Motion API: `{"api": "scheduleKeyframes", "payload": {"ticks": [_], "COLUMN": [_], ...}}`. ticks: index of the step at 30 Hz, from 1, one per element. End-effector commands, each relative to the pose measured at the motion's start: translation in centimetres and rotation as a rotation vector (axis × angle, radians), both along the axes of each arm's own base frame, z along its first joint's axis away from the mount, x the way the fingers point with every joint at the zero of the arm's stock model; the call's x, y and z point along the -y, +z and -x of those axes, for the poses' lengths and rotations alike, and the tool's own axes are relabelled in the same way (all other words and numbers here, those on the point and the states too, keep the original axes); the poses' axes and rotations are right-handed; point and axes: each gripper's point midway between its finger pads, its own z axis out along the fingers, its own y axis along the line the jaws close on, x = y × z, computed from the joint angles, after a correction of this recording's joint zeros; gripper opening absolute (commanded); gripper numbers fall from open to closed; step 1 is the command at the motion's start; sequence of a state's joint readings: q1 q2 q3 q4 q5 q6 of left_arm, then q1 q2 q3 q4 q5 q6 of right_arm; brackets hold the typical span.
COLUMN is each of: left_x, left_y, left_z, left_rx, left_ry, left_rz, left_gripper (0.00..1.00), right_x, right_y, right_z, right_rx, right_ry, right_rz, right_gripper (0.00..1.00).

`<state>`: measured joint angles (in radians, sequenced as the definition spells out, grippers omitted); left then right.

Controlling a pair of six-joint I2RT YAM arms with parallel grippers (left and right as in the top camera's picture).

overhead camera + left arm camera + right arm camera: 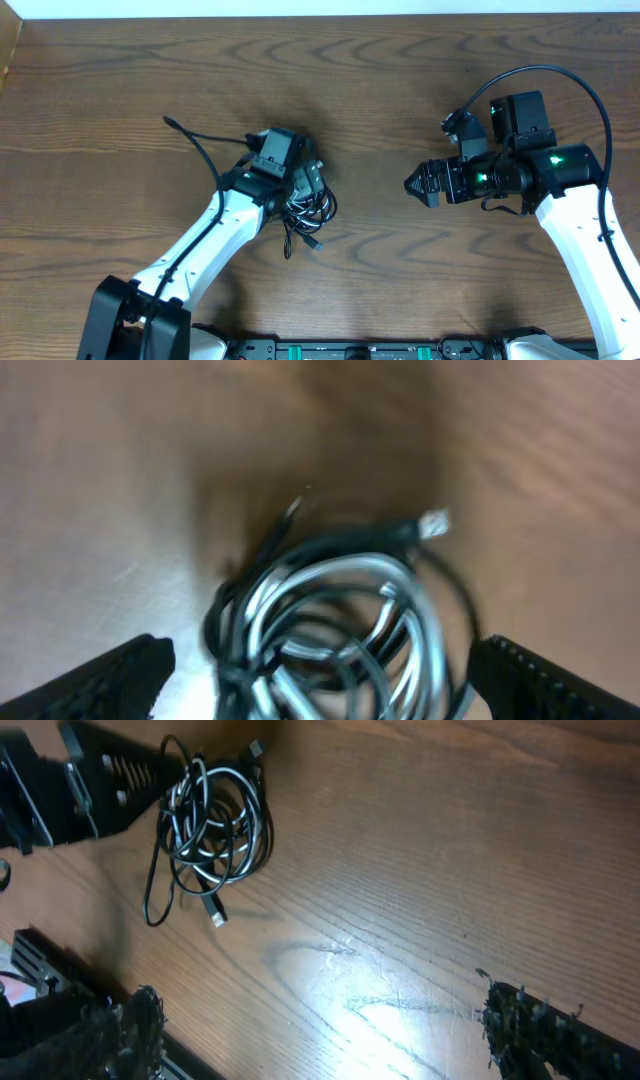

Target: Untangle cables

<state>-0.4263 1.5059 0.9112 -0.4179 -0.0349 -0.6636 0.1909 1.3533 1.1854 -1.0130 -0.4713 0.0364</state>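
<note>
- The cables (305, 205) lie in one bunch on the worktop (420, 70), left of the middle and right by my left arm.
- I think the job has barely begun. The black loops and the light ones are all wound up together, and no cable lies on its own.
- All the pulling apart is left to do.
- My left fingers (310, 182) are wide open, one on each side of the bunch, and they hold nothing.
- My right fingers (418, 185) are wide open too, with nothing in them, well apart from the bunch.
- The left wrist view is blurry, so I cannot count the cables or see where they cross.
- The bottom of the bunch is cut off in that view.
- From above, my left arm hides part of the bunch.
- I see two plugs (218, 920) sticking out. The other ends are hard to find.
</note>
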Motion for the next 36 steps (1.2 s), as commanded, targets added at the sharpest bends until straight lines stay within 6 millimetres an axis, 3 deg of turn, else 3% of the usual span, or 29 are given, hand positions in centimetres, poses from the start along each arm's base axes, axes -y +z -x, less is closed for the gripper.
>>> {"api": "scheduleKeyframes", "payload": {"ticks": [1,7,17,23,29,36], "left_x": [0.0,0.1,0.3,1.0,1.1,2.2], "left_y": [0.4,-1.3,-6.1,-8.0,-8.0,-5.7], "left_z": [-1.7,-1.8,-0.4,0.6,0.8,-1.1], "left_rx": [0.051,0.021,-0.124,-0.201,-0.21,-0.115], "left_ry": [0.047,0.045,0.027,0.004,0.0,-0.01], "left_rz": [0.011,-0.004,-0.029,-0.001,0.009,0.067], "left_gripper": [1.0,1.0,1.0,1.0,1.0,1.0], "right_x": [-0.2,-0.2,-0.2,-0.2,-0.2,-0.2], "right_y": [0.4,0.4,0.4,0.4,0.4,0.4], "right_z": [-0.3,-0.3,-0.3,-0.3,-0.3,-0.3], "right_rx": [0.015,0.015,0.015,0.015,0.015,0.015], "right_ry": [0.01,0.01,0.01,0.01,0.01,0.01], "right_rz": [-0.001,-0.001,-0.001,-0.001,-0.001,-0.001], "right_gripper": [0.99,0.99,0.99,0.99,0.99,0.99]}}
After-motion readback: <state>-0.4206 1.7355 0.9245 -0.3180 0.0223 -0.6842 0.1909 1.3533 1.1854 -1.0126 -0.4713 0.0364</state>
